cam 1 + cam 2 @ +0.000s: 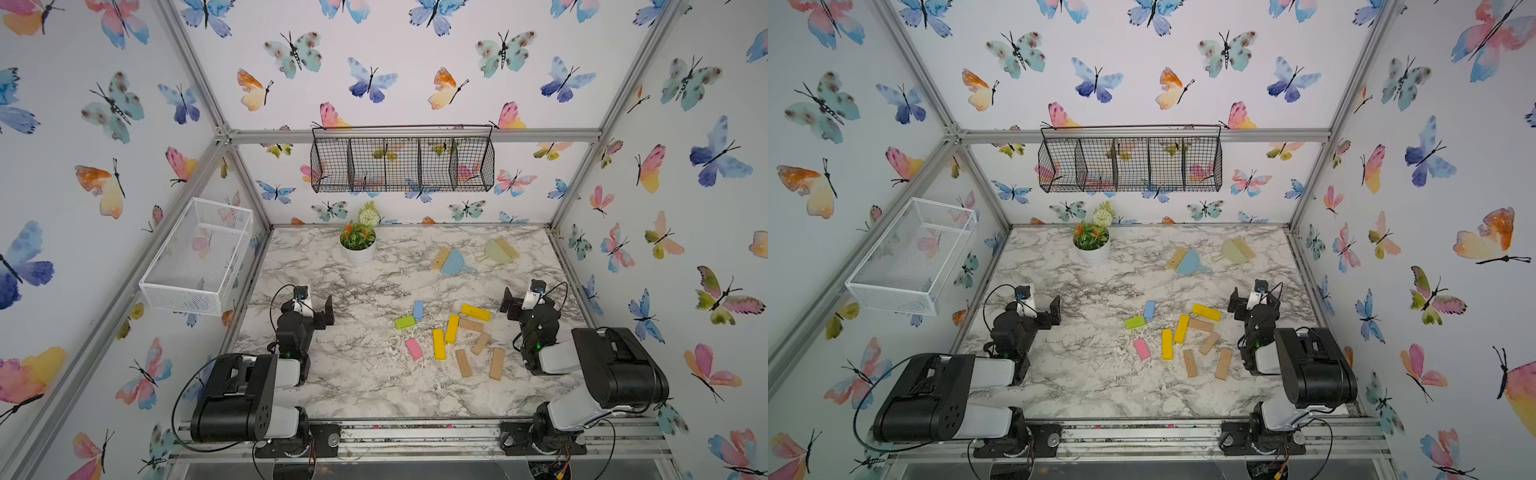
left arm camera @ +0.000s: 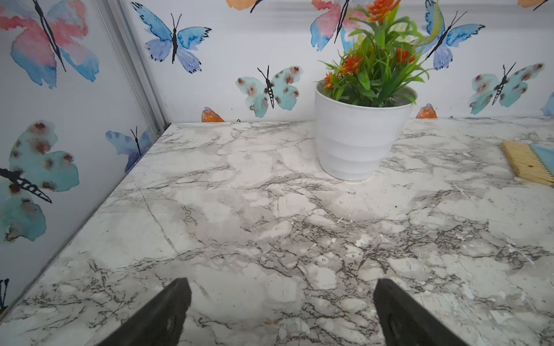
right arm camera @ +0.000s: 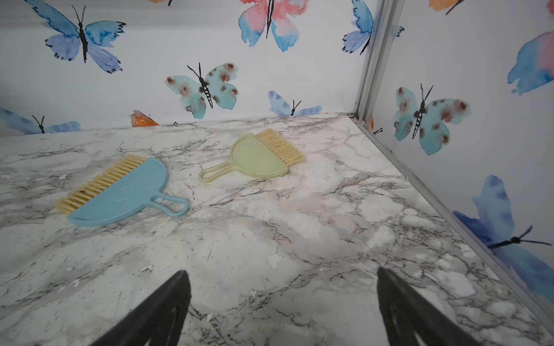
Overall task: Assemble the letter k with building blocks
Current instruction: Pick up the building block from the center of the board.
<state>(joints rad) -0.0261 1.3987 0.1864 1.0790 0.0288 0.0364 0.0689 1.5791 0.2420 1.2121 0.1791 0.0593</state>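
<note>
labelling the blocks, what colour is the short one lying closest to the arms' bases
Pink. The pink block shows best in a top view.

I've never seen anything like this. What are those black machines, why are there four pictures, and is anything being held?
The black machines are two robot arms mounted at the edge of a marble tabletop. Two pictures look down from overhead and are almost identical. The other two come from a camera on each arm's wrist. The left pincer and the right pincer both stand open and hold nothing. Between the arms lie the building blocks: three yellow, four tan, one blue, one green and one pink, loosely scattered. Farther back are a potted plant, a blue dustpan with brush and a green dustpan with brush. No letter has been built yet.
</note>
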